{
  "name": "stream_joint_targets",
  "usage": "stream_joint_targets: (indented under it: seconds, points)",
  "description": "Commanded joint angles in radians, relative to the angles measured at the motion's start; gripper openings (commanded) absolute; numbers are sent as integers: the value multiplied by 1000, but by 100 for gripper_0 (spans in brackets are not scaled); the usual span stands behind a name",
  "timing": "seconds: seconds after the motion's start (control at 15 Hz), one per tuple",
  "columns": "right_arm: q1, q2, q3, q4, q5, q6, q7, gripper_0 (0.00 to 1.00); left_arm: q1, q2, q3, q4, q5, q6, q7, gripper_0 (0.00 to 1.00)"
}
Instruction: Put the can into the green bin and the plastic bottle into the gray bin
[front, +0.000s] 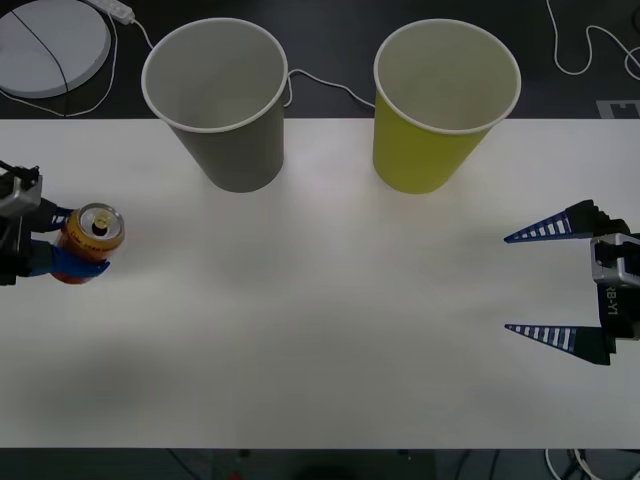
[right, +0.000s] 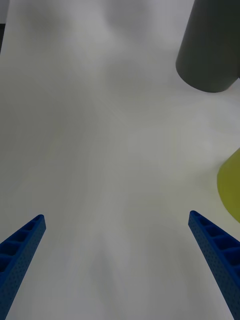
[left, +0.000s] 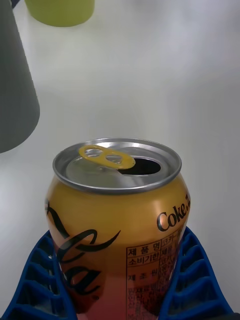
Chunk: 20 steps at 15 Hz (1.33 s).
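The can (left: 117, 220) leans to the right between the left gripper's (front: 68, 250) blue jaws, pinched on both sides, its open top and yellow tab facing up. It is at the desk's (front: 320, 300) left edge, well left of and nearer than the gray bin (front: 225, 105). The green bin (front: 440, 105) stands just right of the gray bin. The right gripper (front: 545, 283), far right of the gray bin, hovers with jaws spread wide, holding nothing.
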Motion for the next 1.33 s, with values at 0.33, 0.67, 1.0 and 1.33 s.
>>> stream_joint_targets:
  seconds: [0.33, 0.67, 1.0, 1.33]
  points:
    - [0, 0, 0, 0, 0, 0, 0, 100, -2, 41, 129, -356, -179, -41, 403, 0]
    - [0, 0, 0, 0, 0, 0, 0, 100, -132, 43, 106, -500, -263, -41, 719, 0]
    - [0, 0, 0, 0, 0, 0, 0, 100, -468, 66, -141, -491, -289, -41, 954, 0]
    - [0, 0, 0, 0, 0, 0, 0, 100, -944, 3, -535, -372, -291, -29, 1149, 0]
